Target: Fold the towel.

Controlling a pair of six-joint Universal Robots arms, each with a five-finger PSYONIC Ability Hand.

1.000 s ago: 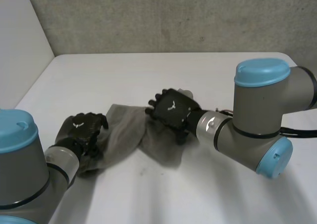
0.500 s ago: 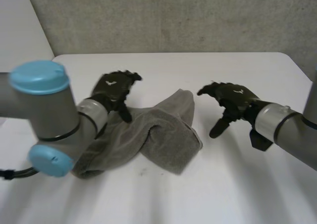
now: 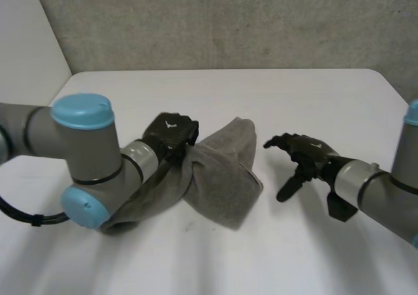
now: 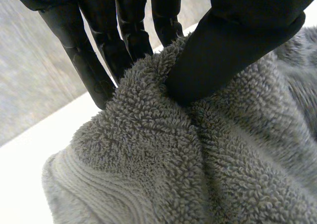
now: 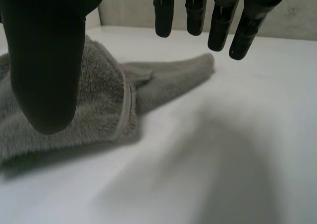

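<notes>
Head view: left hand (image 3: 171, 133) has come down on the towel (image 3: 222, 174) bunched on the table (image 3: 274, 96), pinching its ridge; right hand (image 3: 304, 153) has let go, spread wide beside the towel. Fresh fold likely.

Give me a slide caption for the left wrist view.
Left hand pinches a raised fold of the grey towel between thumb and fingers, with the white table beside it.

left hand (image 3: 171, 130) on towel (image 3: 222, 174); right hand (image 3: 304, 153) beside, apart
</notes>
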